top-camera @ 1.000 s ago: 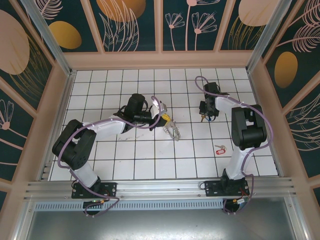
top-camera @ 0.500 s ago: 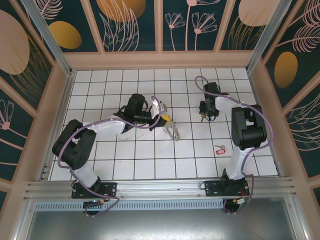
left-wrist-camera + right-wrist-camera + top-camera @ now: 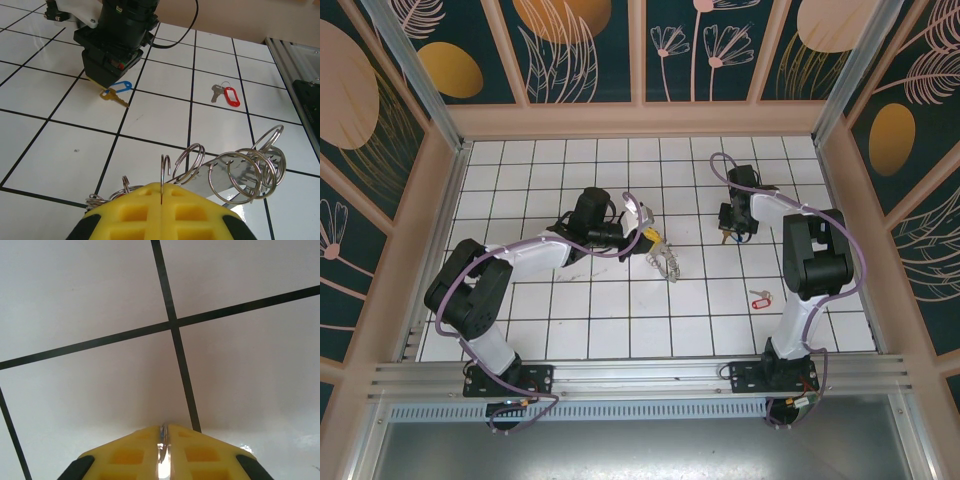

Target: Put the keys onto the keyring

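Far left: the left arm (image 3: pixel 520 255) reaches from its base at the near edge across the white-tiled desk (image 3: pixel 620 320), bending in toward the middle.
Centre left: the left gripper (image 3: pixel 651 238) (image 3: pixel 161 192) is raised well above the tiles. Its jaws are pressed fully together, the yellow pads meeting on one thin wire loop of the keyring.
Ring in hand: the keyring (image 3: pixel 666 262) (image 3: pixel 245 167) juts out from those jaws to the right. It is a silvery strip crowded with round wire loops, near the middle of the desk. Whether its far end touches the tiles cannot be told.
Centre right: the right gripper (image 3: pixel 728 230) (image 3: pixel 107 82) (image 3: pixel 163 432) points straight down at the desk, well apart from the keyring. Its jaws are closed almost flat on a thin sliver of metal, seen edge-on between the yellow pads.
At its tip: the blue-tagged key (image 3: pixel 725 238) (image 3: pixel 116 94), brass-coloured, pokes out from under the right gripper, down at the tile surface.
Loose on the desk: the red-tagged key (image 3: pixel 760 297) (image 3: pixel 225 94) lies flat on a tile nearer the arm bases. It is to the right of the keyring and apart from both grippers.
Far right: the right arm (image 3: pixel 815 250) rises from its base, folds at the elbow and reaches toward the back of the desk.
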Action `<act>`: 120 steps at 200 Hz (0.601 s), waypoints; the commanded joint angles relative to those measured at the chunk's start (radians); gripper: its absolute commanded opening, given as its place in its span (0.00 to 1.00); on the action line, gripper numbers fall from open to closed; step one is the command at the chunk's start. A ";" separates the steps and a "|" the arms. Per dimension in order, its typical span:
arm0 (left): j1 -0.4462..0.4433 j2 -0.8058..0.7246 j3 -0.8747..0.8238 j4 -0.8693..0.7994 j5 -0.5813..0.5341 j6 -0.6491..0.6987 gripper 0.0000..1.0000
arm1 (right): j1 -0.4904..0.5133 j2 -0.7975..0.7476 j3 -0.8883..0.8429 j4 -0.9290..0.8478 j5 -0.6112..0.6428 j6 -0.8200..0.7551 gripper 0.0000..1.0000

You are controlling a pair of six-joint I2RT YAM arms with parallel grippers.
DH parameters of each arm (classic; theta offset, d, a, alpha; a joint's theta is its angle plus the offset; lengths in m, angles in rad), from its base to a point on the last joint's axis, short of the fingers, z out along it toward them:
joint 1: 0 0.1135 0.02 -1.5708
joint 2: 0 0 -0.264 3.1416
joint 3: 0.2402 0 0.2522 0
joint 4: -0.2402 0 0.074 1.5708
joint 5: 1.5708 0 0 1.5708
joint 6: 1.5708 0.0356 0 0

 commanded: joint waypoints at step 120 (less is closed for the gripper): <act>-0.007 -0.022 -0.018 0.156 0.006 -0.058 0.00 | -0.062 -0.497 -0.331 0.456 -0.578 -0.172 0.00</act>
